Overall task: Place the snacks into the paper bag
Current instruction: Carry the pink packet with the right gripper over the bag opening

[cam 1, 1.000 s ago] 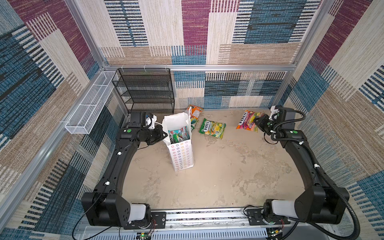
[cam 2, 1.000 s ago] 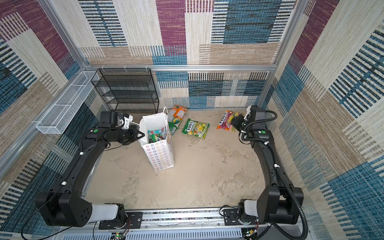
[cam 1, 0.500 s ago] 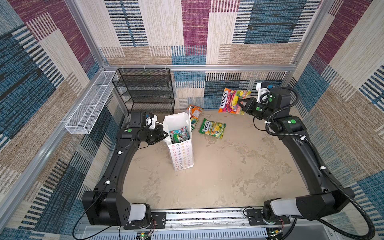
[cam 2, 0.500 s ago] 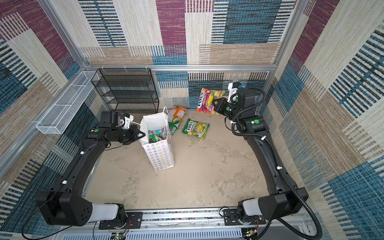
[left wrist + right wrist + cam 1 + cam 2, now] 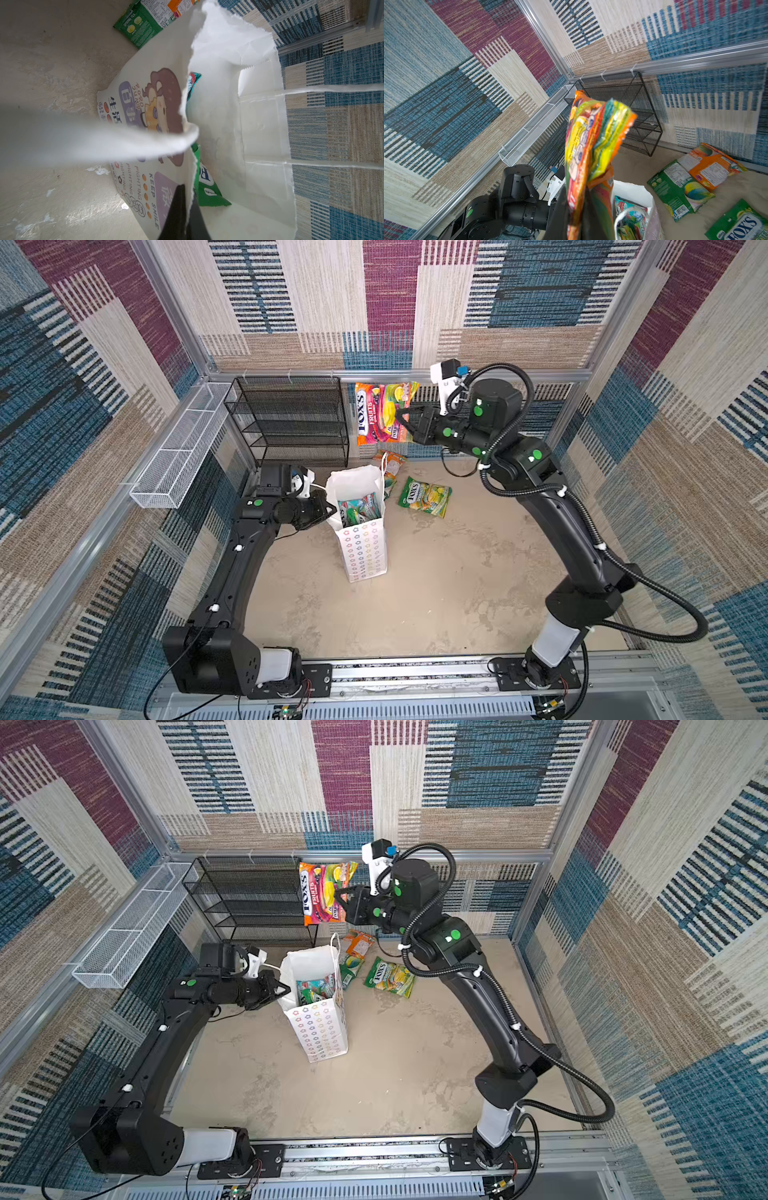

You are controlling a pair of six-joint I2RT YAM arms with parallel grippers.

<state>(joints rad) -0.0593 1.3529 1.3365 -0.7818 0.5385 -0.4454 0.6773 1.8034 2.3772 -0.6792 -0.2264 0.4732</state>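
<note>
Plastic fruits packet [image 5: 376, 414] aloft, white bag [image 5: 361, 551] pinched.
Right hand [image 5: 406, 423] is clamped on the fruits packet's edge, high in front of the rack [image 5: 291, 418]. Left hand [image 5: 330, 509] is closed on the bag's rim; the bag stands upright on the desk [image 5: 436, 593], teal and green packets [image 5: 359, 510] inside. A lime packet [image 5: 424, 497] lies beside it, a green packet [image 5: 351, 969] and orange packet [image 5: 360, 942] behind.

The left wrist view's edge cuts off the left tool [image 5: 187, 199], only two black tips showing. A blurred white strip [image 5: 93, 135] crosses the bag [image 5: 259, 135], whose walls hide most of the packets [image 5: 207, 187] inside. In both top views the bag covers part of a green packet [image 5: 352, 969]. The held packet [image 5: 591, 145] is blurred in print, its lower end cut off.
</note>
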